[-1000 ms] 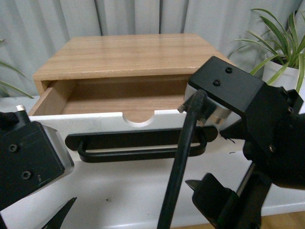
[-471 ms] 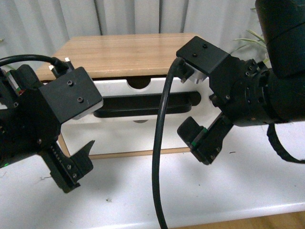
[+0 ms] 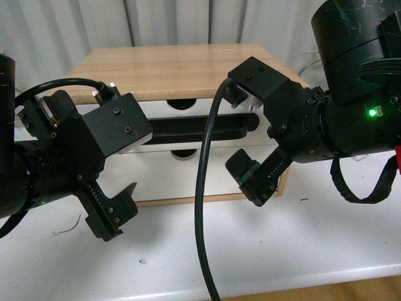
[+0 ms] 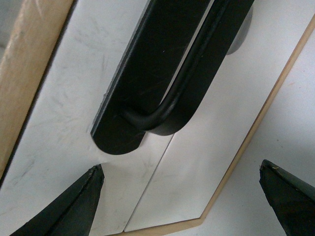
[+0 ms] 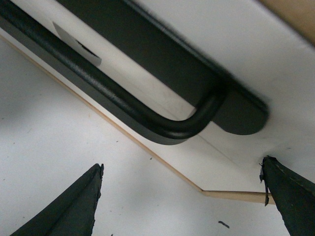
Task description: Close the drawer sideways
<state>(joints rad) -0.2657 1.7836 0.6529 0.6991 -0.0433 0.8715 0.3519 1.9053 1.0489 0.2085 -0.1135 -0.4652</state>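
The drawer has a white front, a long black bar handle and a half-round notch in its top edge. Its front sits in against the wooden cabinet. My left gripper is open and empty, in front of the handle's left end, apart from it. My right gripper is open and empty, in front of the handle's right end. The left wrist view shows the handle's end above the open gripper. The right wrist view shows the other end above the open gripper.
The plain white lower drawer front sits below the handle. The cabinet stands on a white table. A black cable hangs across the middle of the front view. Grey curtains hang behind.
The drawer stood pulled far out one second ago and is now pushed into the cabinet. Both grippers have drawn back from it and sit in front.
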